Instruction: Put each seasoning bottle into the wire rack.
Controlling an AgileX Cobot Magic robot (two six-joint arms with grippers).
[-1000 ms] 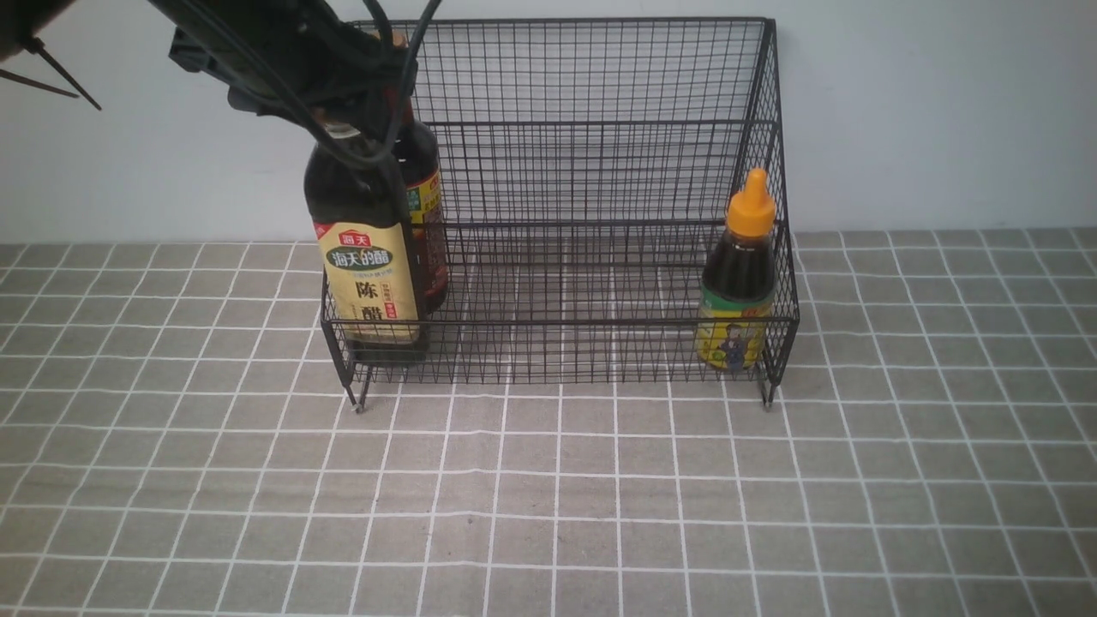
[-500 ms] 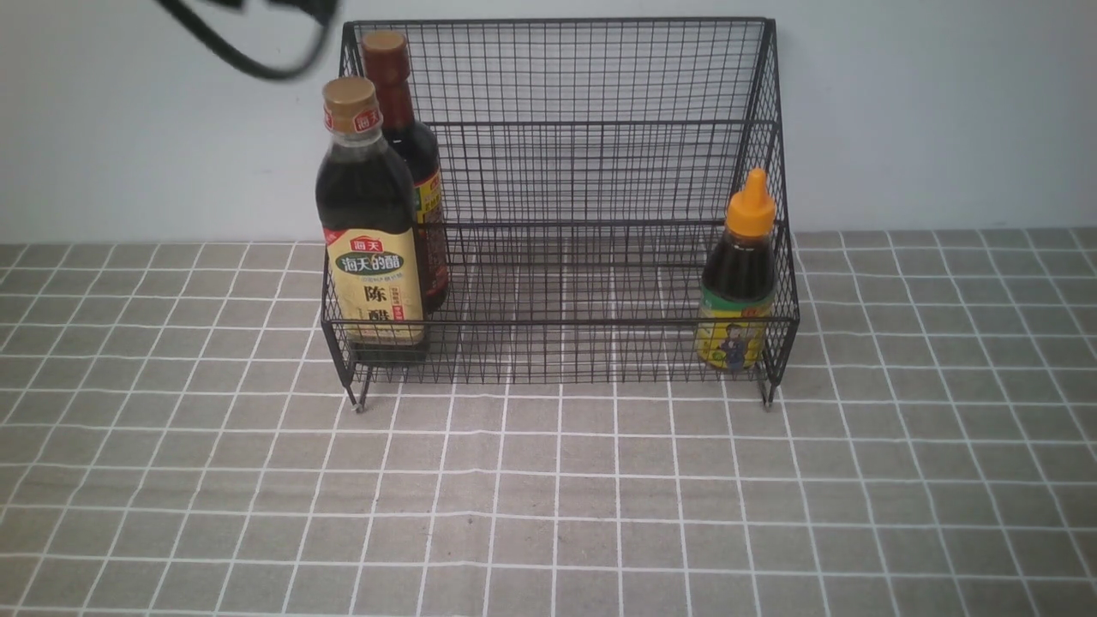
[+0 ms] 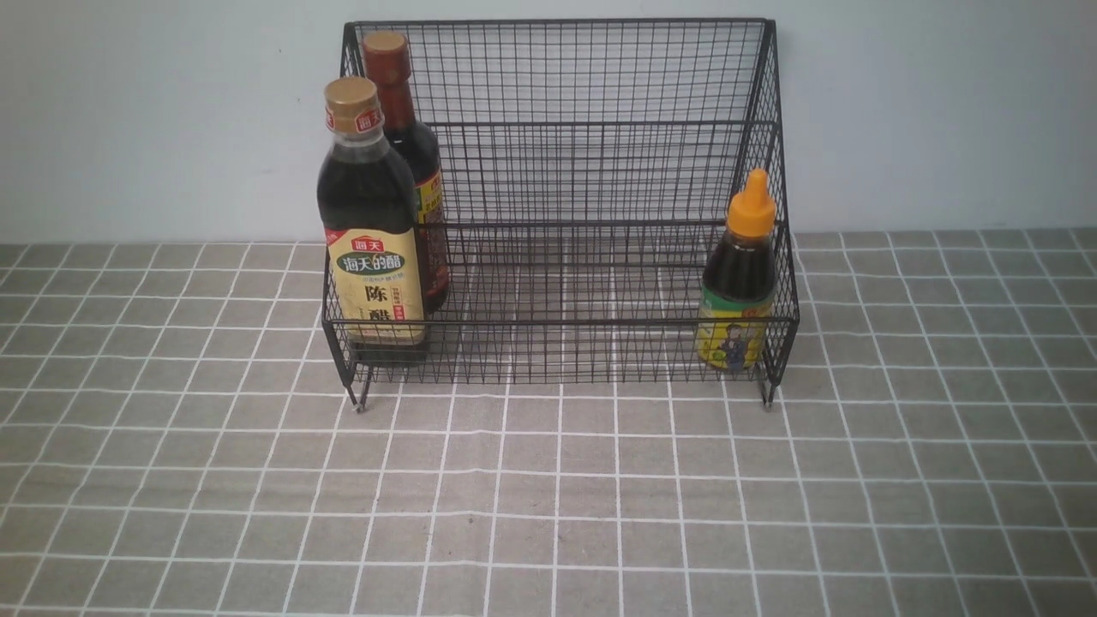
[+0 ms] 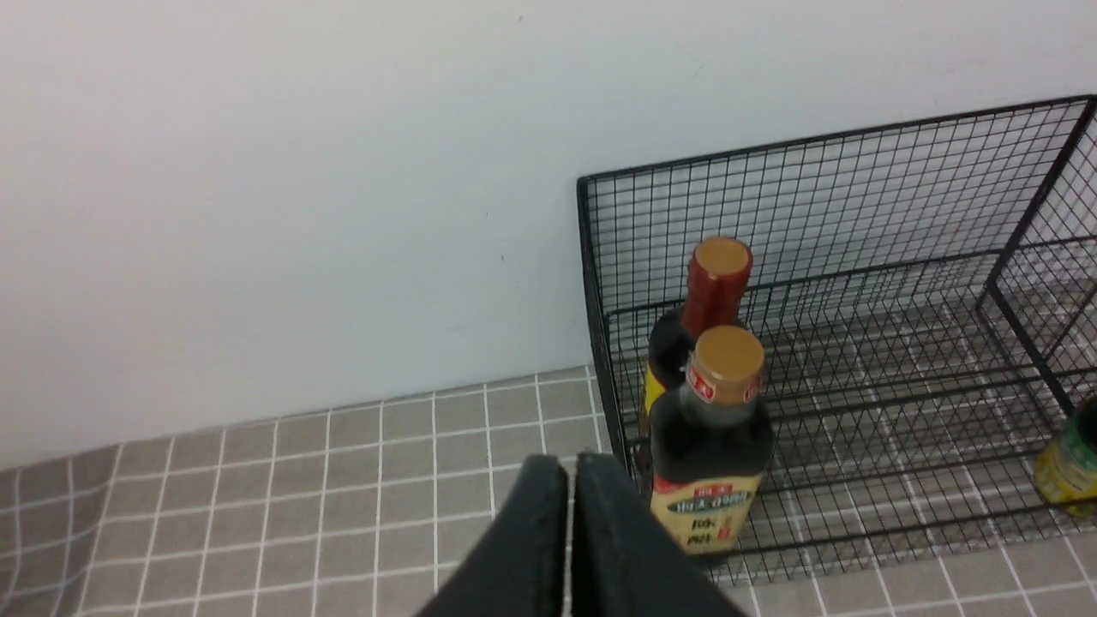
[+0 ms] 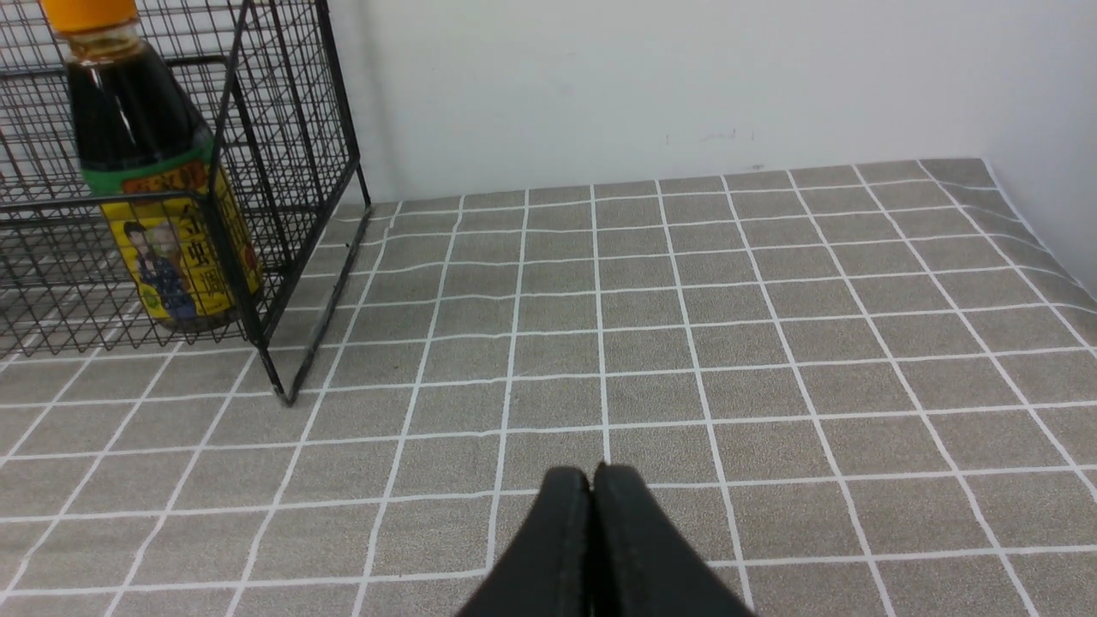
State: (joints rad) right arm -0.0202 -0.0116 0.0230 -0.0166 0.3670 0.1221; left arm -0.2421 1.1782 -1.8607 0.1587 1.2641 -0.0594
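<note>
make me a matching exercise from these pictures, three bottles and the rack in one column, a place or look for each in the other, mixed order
Column one
1. gold-capped bottle
2. red-necked bottle
3. orange-capped bottle
4. wire rack

Column two
A. black mesh, standing on short feet against the wall
B. lower tier, front left corner
C. lower tier, right end
D. directly behind another bottle, at the rack's left side

Pairs: 1-B, 2-D, 3-C, 4-A

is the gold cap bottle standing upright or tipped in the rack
Upright. The gold-capped bottle stands straight on the front lower tier of the wire rack, cap directly above its base, nothing gripping it.
</note>
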